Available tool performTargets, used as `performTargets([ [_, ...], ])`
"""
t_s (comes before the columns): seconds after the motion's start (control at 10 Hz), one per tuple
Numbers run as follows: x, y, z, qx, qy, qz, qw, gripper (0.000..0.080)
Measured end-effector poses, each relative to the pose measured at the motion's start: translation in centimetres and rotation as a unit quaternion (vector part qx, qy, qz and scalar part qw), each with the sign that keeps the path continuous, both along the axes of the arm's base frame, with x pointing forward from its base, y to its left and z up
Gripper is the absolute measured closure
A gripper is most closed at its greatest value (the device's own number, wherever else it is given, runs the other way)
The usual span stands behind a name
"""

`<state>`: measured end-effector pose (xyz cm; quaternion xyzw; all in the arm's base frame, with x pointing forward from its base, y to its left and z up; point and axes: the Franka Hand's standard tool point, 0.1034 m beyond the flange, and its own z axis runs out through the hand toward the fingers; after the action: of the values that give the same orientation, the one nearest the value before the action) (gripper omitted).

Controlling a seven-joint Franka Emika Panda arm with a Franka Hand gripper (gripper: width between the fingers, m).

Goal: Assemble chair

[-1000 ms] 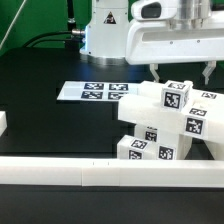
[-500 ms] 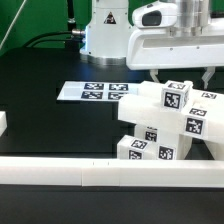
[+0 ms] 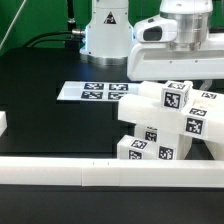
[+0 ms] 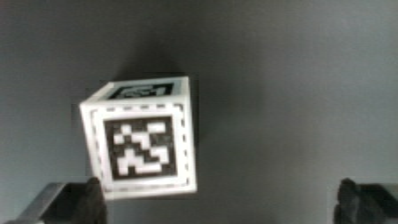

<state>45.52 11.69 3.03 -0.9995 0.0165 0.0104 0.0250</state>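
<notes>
Chair: glossy white tagged blocks, stacked upright (partly assembled), on black table at exterior view's right.

- The exterior view sits low, just past the near edge of the black table, looking across it toward the arm's base at the far side.
- A long white rail runs right across the foreground, so this camera is pretty close to it.
- The chair stack fills the exterior view's right; the marker board lies further back, near the middle.
- The wrist view looks straight down from the arm, close in on one tagged white block over dark table.
- The gripper fingertips poke in at the frame edge.
- The wrist view shows none of that chair stack, and which block it is, I can't tell.
</notes>
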Motion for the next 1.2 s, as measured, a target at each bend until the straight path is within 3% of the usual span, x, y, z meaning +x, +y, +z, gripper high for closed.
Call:
performTargets([
  [0.5,-0.1,0.0,-0.2,0.0,0.002,0.0,1.0,0.0151],
  [0.8,0.6,-1.2,0.4,0.0,0.002,0.004,1.0,0.0151],
  [1.2,0.3,-1.6,-0.1,-0.002,0.006,0.002,1.0,0.0151],
])
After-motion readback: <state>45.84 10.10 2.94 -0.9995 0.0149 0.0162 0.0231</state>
